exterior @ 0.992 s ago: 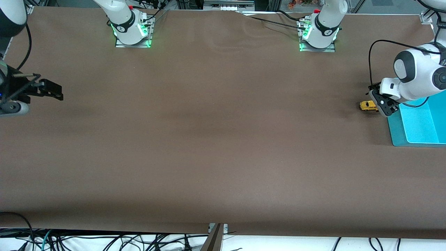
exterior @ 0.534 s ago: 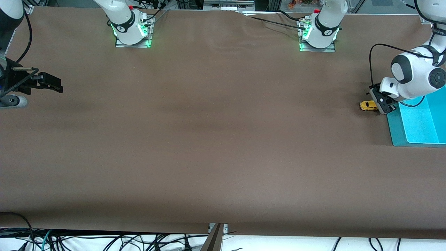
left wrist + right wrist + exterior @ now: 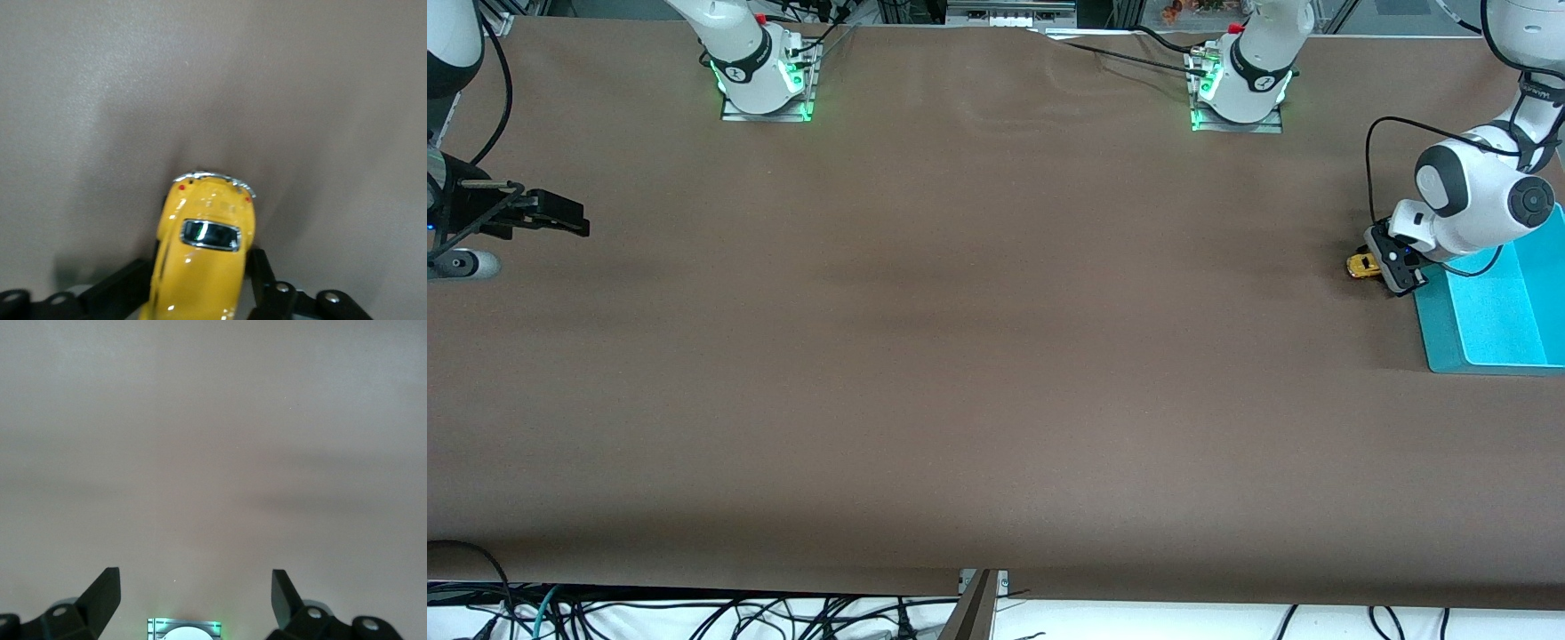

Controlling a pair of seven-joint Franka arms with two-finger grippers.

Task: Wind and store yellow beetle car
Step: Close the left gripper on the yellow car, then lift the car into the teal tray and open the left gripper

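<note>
To wind it, my left gripper [image 3: 200, 283] was closing its jaws on the small yellow beetle-shaped toy car [image 3: 203, 257] beside the turquoise tray [image 3: 1449, 342]; my right gripper [image 3: 197, 590] waited, jaws wide, empty.

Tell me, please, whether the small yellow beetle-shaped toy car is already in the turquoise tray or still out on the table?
Out: the yellow beetle-shaped toy car sits on the brown table beside the turquoise tray.

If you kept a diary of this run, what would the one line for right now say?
left hand: closing on yellow toy car, on table beside blue tray | right hand: open, waiting
</note>
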